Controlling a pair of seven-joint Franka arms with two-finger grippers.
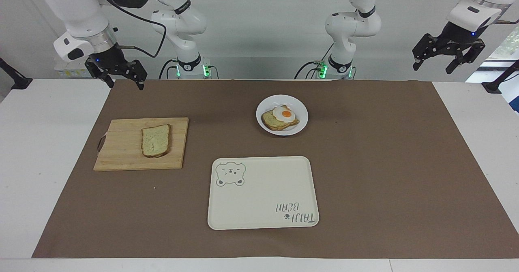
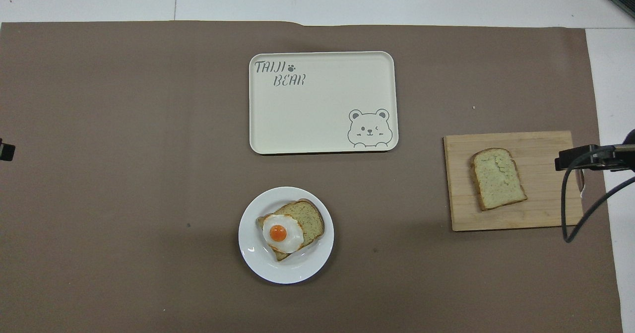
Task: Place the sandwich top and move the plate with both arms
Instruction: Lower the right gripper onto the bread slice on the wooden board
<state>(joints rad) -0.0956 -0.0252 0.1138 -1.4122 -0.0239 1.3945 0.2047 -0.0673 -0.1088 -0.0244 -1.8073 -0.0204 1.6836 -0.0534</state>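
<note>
The sandwich top (image 1: 155,141) (image 2: 497,178), a plain speckled slice, lies flat on a wooden cutting board (image 1: 121,152) (image 2: 545,209) toward the right arm's end. The white plate (image 1: 265,106) (image 2: 258,266) sits mid-table, near the robots, and holds a bread slice with a fried egg (image 1: 284,113) (image 2: 280,233). My right gripper (image 1: 125,82) hangs open and empty in the air, over the mat's side edge by the board. My left gripper (image 1: 432,67) waits open and empty, high over the left arm's end of the table.
A cream tray (image 1: 263,195) (image 2: 322,114) with a bear drawing lies farther from the robots than the plate. A brown mat (image 1: 385,162) covers most of the white table. The right arm's black cable (image 2: 565,214) hangs over the board's handle end.
</note>
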